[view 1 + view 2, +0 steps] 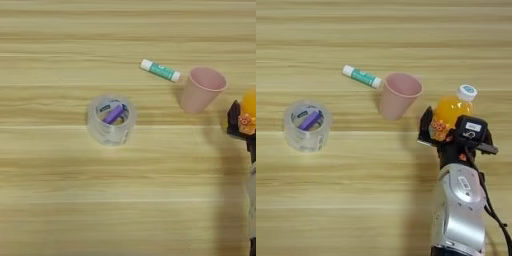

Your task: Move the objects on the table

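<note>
Juice bottle, orange w/ white cap and colourful label, stood upright at table's right side, between the two black fingers of right gripper; one finger showed on its left flank, the other was hidden behind the gripper body. Silver forearm came in from bottom edge, right of centre. Pink cup stood just left of bottle, near but apart, open end up and leaning a little. Green-and-white tube lay flat behind cup, close to its rim, contact not determinable. Clear round tub w/ purple stick inside sat well apart to the left. Open room: broad bare wood in front of all items, between tub and cup, and toward far edge. Table light wood-grain, long horizontal plank lines; it filled both views, no edges seen.
</note>
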Tool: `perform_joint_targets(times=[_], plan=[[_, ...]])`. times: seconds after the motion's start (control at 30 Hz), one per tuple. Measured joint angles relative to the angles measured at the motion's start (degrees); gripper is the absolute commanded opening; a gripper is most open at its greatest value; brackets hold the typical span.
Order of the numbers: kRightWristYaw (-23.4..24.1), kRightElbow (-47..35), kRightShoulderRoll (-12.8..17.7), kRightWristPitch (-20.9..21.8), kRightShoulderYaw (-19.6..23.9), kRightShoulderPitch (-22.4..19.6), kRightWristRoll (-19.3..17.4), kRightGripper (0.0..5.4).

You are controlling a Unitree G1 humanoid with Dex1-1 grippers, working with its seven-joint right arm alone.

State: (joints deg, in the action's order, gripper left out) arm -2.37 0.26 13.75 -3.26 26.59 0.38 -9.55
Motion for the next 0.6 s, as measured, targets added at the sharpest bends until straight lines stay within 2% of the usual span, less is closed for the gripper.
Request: perform_joint_targets(times=[0.43, 0.6], plan=[[-1.9, 8.21, 3.38, 1.25, 0.84, -4.64, -1.21, 5.38], [-2.11, 9.27, 3.67, 1.57, 0.85, -4.84, -1.33, 5.38]])
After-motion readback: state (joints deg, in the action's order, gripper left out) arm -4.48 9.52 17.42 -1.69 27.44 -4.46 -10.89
